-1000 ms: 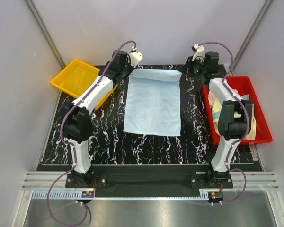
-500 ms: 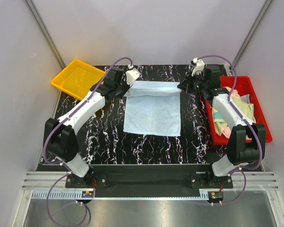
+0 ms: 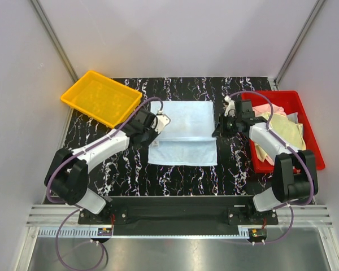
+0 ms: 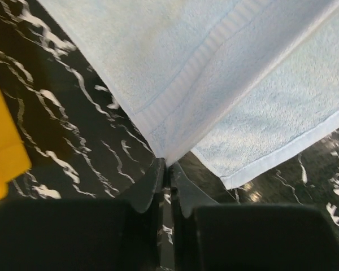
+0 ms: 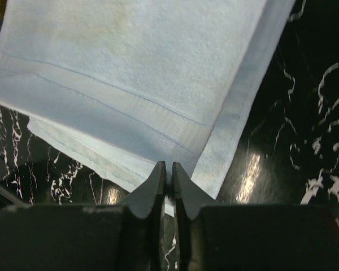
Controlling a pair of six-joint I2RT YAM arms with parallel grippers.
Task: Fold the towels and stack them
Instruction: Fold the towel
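Your pull brought far hem of light-blue towel [image 3: 183,121] toward near edge of worktop [image 3: 237,169]; towel mid-worktop, half folded. Left fingers [image 4: 150,189], right fingers [image 5: 150,192] clenched on its corners. Align hems, then release.

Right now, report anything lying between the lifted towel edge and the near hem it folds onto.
Nothing visible does. The left tool and right tool pinch corners of the blue towel; its lower layer ahead lies bare.
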